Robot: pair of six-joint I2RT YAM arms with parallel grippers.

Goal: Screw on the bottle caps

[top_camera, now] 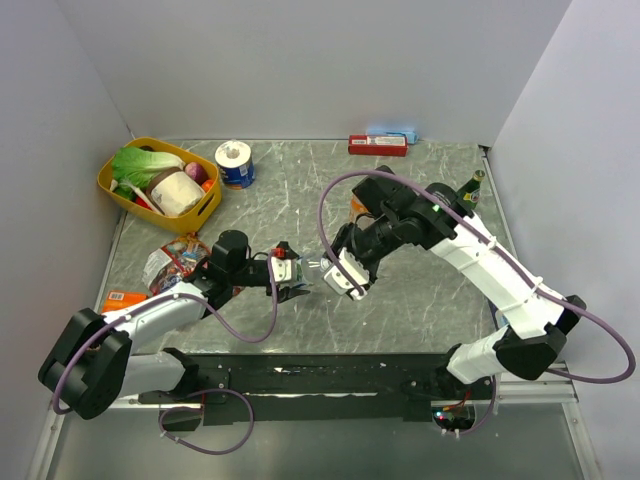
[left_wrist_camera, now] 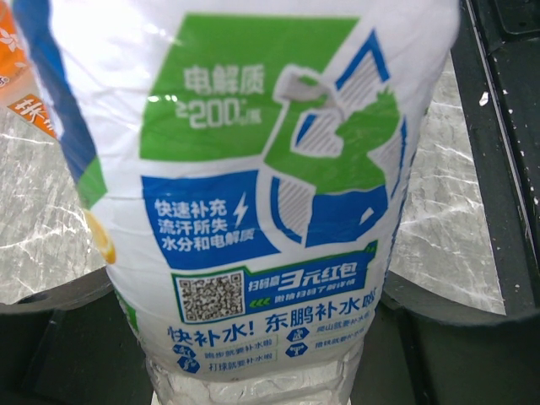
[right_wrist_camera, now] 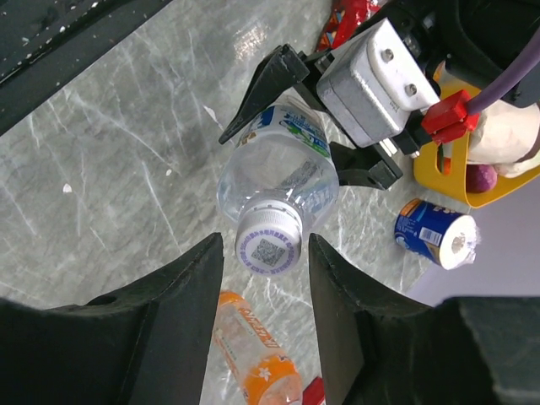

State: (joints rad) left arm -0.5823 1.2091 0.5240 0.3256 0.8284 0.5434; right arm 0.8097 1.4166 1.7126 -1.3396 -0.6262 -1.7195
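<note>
Surface (top_camera: 420,300): grey marbled, both arms reach in and meet near its middle.

Yellow basket (top_camera: 112,185) sits far left, filled with greens and other food. Snack bag (top_camera: 172,262) is just beside the left arm's forearm.

Orange drink bottle (right_wrist_camera: 257,359) is on the surface behind the right arm, well apart from both grippers. Can't tell if it's capped.

Water bottle (right_wrist_camera: 278,173), blue-white label, is tipped off vertical between the two arms, with its neck end toward the right wrist camera. Left gripper (right_wrist_camera: 308,135) is clenched on its labelled body, one black finger on each side. The label fills the left wrist view.

Green glass bottle (top_camera: 472,190) stands upright at the far right edge. Blue-wrapped white roll (top_camera: 235,163) is near the basket, and the red box (top_camera: 378,146) is against the back wall.

White cap (right_wrist_camera: 268,245), with a printed code on top, sits on the water bottle's neck. Right gripper (right_wrist_camera: 266,251) is lined up on it, fingers (right_wrist_camera: 181,295) flanking the cap. A thin sliver of gap shows on each side, so it's released and not clamping the cap.
</note>
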